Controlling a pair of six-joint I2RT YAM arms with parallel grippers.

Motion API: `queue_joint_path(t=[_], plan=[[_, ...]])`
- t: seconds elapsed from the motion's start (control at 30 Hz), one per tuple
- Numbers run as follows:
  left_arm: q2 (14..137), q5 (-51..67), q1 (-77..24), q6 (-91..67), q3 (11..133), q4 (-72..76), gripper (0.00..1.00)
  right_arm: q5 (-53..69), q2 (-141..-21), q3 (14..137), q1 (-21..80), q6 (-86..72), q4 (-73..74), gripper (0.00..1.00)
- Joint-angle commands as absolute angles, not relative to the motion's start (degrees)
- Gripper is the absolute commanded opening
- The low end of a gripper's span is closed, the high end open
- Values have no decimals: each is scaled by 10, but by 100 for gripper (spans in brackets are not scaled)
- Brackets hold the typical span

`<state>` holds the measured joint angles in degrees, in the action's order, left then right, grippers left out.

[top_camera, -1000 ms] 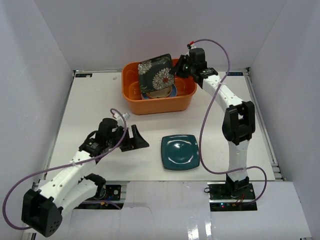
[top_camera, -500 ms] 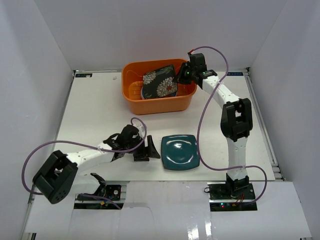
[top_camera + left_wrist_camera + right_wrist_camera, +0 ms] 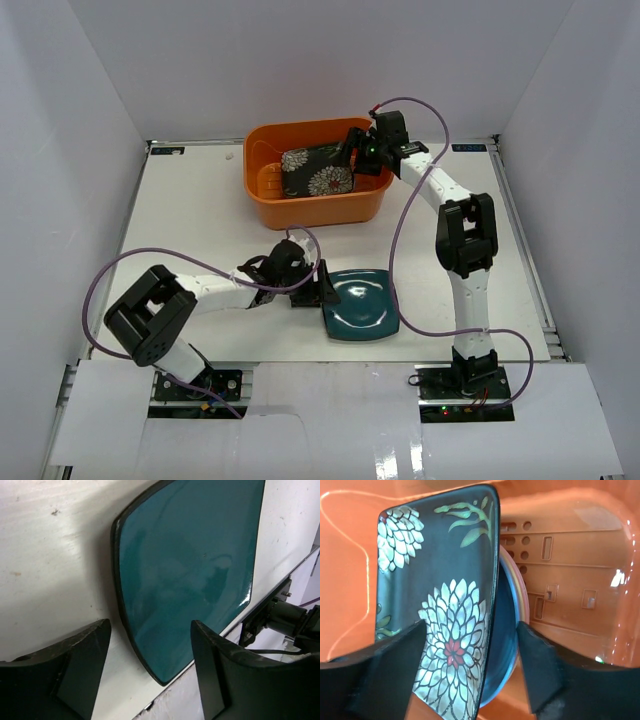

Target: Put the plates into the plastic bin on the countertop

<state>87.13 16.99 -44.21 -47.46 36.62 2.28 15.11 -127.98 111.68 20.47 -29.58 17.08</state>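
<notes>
Right gripper [image 3: 358,152]: over the orange bin [image 3: 300,212] at the far side of the countertop [image 3: 190,200], jaws apart, nothing clamped. The flowered plate [image 3: 318,172] sits inside the bin, tilted, probably because it rests on plates beneath it. Left gripper [image 3: 318,285]: jaws apart, low at the left edge of the teal plate [image 3: 362,305], which lies outside the bin, a posture suited to an edge grasp. Only the right wrist view shows the round blue plate [image 3: 504,630] under the flowered one. Only the left wrist view shows the teal rim between the fingers [image 3: 75,670], no contact evident

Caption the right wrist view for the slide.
Right gripper open around the black floral plate, atop round plates in the orange bin.
</notes>
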Motion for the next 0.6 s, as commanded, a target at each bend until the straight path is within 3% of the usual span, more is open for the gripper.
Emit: queue_joint_path(t=[0.0,0.1,0.17,0.3,0.43,0.47,0.57], plan=[[902,127,-454,-468,361,22,74,128,-1245,1136,207,-258,175,82],[911,116,-460,-477,357,35,67,111,-1215,1121,207,-242,168,97],[922,110,-464,-480,356,39,58,99,-1180,1104,209,-235,149,90],[929,91,-468,-487,344,51,42,113,-1124,1069,211,-211,134,90],[928,79,-468,-497,314,83,22,185,-1042,943,211,-196,82,90],[926,77,-468,-500,300,99,12,203,-1005,916,211,-199,66,90],[922,72,-468,-510,265,141,0,279,-949,834,211,-204,19,90]])
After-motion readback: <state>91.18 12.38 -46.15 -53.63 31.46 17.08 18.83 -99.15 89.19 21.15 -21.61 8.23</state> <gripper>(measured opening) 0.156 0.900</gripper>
